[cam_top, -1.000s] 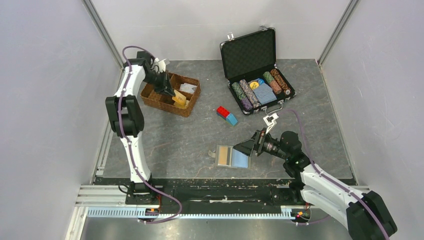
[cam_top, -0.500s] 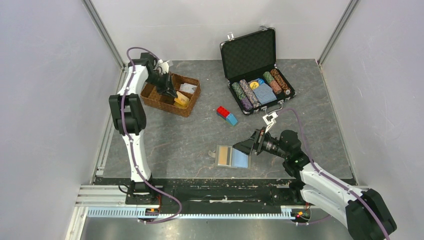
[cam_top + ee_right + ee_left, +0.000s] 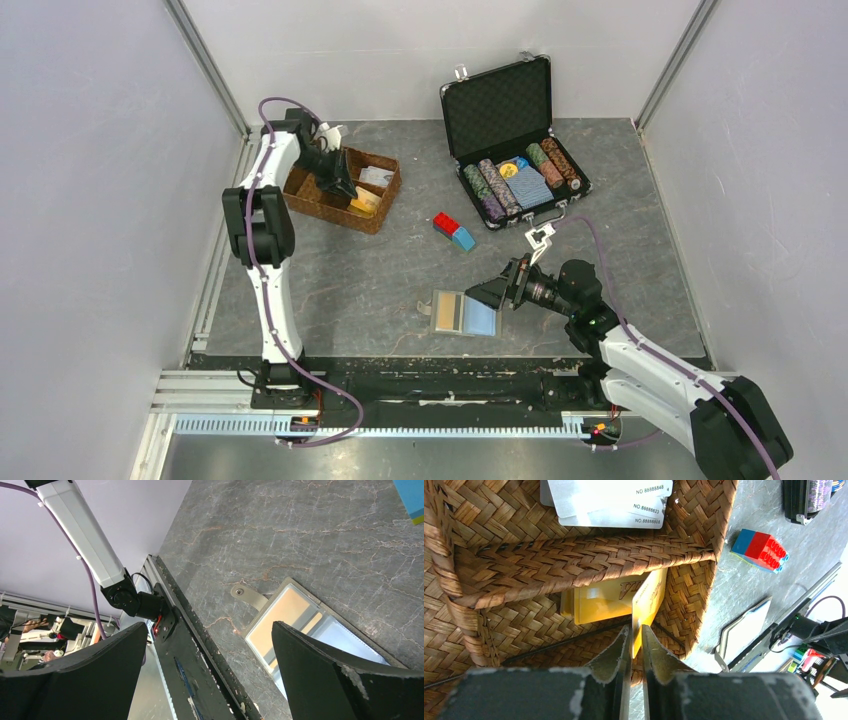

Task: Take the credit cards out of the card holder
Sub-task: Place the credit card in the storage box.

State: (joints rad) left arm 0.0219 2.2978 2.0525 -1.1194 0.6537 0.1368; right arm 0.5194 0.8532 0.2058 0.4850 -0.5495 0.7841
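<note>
Jaws of the left gripper [image 3: 636, 630] pinch an orange-gold plastic card [image 3: 650, 597] inside the brown wicker tray [image 3: 574, 555]; the right gripper [image 3: 209, 630] gapes wide, empty, over the flat grey-tan card holder [image 3: 463, 313] lying unfolded.

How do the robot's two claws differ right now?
The left gripper is shut on an orange-gold card; the right gripper is spread wide and holds nothing. The left gripper is at the wicker tray; the right gripper is by the open card holder, which lies flat on the table. Both have two dark fingers.
</note>
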